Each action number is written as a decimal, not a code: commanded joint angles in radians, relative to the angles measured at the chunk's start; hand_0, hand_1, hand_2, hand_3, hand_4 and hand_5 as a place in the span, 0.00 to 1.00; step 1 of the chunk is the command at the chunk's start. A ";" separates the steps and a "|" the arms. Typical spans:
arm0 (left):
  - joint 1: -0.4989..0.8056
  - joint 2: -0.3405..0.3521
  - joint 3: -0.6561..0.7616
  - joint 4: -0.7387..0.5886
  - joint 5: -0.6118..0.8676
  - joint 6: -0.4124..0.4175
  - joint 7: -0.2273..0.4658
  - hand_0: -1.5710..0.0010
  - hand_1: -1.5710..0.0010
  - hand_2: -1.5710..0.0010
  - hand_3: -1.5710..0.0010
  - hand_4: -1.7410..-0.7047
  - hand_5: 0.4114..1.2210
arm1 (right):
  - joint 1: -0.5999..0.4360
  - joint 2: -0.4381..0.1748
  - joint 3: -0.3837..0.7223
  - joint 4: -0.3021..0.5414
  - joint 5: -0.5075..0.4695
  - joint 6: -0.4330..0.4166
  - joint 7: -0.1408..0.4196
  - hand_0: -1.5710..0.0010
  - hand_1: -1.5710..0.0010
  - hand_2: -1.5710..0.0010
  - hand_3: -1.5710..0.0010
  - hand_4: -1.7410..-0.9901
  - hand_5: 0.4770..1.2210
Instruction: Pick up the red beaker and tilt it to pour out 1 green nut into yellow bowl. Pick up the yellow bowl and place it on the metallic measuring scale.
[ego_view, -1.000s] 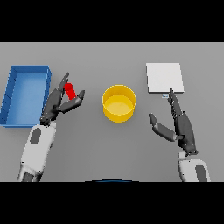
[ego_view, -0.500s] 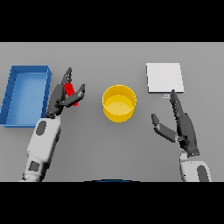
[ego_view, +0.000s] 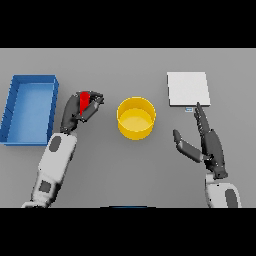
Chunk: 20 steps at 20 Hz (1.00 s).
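The red beaker (ego_view: 84, 100) stands left of the yellow bowl (ego_view: 136, 117), mostly wrapped by my left hand (ego_view: 79, 111), whose fingers and thumb are curled round it. Only the beaker's upper part shows between them. The bowl sits in the middle of the table; I cannot make out a nut in it. The metallic measuring scale (ego_view: 187, 89), a pale square plate, lies at the back right. My right hand (ego_view: 207, 145) hovers above the table in front of the scale, right of the bowl, with fingers straight and thumb spread, holding nothing.
A blue open tray (ego_view: 31, 108) lies at the far left, just beyond my left arm.
My left hand has moved up and right around the red beaker and its fingers have closed on it. The right hand has barely shifted.
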 joint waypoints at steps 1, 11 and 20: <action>0.002 -0.002 -0.005 -0.006 -0.003 0.003 0.010 0.14 0.13 0.12 0.17 0.17 0.93 | -0.007 0.002 0.002 -0.005 0.003 -0.004 0.001 1.00 1.00 1.00 1.00 0.65 0.23; 0.004 0.025 0.020 -0.176 0.118 -0.107 0.048 0.01 0.01 0.01 0.02 0.03 0.89 | 0.018 0.000 0.012 -0.007 0.025 -0.008 -0.036 1.00 1.00 1.00 1.00 0.68 0.23; -0.082 0.089 -0.063 -0.157 -0.037 -0.112 0.109 0.01 0.01 0.01 0.01 0.01 0.89 | -0.005 -0.014 0.015 -0.005 0.062 -0.025 -0.052 1.00 1.00 1.00 1.00 0.71 0.25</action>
